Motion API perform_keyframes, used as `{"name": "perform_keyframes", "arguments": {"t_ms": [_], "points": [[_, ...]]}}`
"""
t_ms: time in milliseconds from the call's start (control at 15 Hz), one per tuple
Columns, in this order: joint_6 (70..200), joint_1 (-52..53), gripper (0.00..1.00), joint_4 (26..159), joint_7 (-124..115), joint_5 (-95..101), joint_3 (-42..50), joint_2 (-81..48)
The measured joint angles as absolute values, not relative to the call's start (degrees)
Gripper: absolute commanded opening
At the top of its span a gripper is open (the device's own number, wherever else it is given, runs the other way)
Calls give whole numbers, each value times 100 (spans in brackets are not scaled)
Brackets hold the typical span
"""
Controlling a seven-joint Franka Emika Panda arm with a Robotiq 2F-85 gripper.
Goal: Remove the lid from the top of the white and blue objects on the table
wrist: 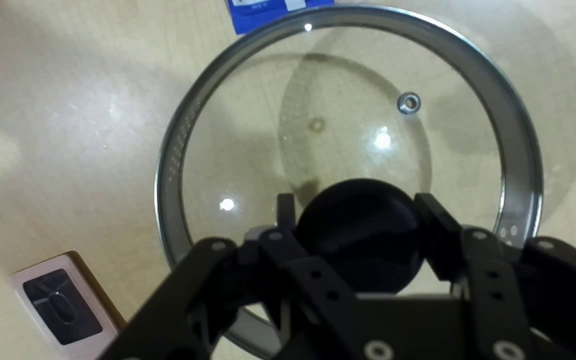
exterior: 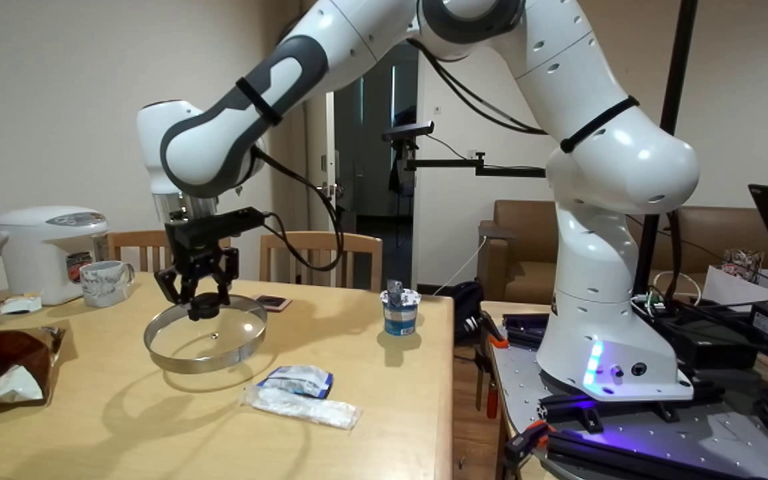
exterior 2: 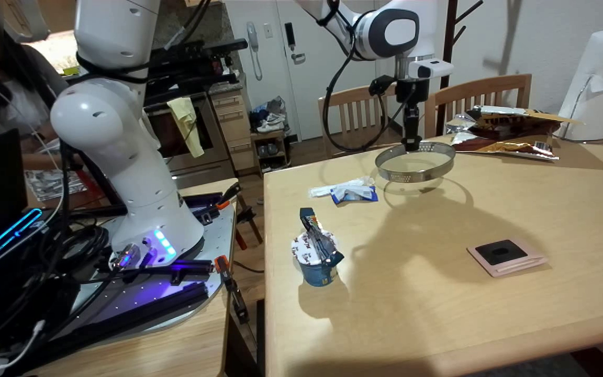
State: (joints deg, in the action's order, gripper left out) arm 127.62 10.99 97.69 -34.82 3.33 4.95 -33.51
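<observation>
The lid is round clear glass with a metal rim and a dark knob. It also shows in an exterior view. My gripper is shut on the knob, with a finger at each side of it in the wrist view. The lid hangs a little above the table, slightly tilted, with its shadow beneath. A blue and white packet and a whitish clear wrapper lie flat beside the lid, uncovered. In the wrist view the blue packet is partly cut off past the rim.
A blue cup with a dark packet on top stands near the table's edge. A pink card holder lies on the table. A mug, a white water boiler, brown snack bags and a paper towel roll stand around.
</observation>
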Motion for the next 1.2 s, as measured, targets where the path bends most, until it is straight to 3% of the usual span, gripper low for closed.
{"name": "perform_keyframes", "arguments": {"t_ms": [1200], "points": [[12559,1125,35,9673,-3920,333,547,-3390]]}}
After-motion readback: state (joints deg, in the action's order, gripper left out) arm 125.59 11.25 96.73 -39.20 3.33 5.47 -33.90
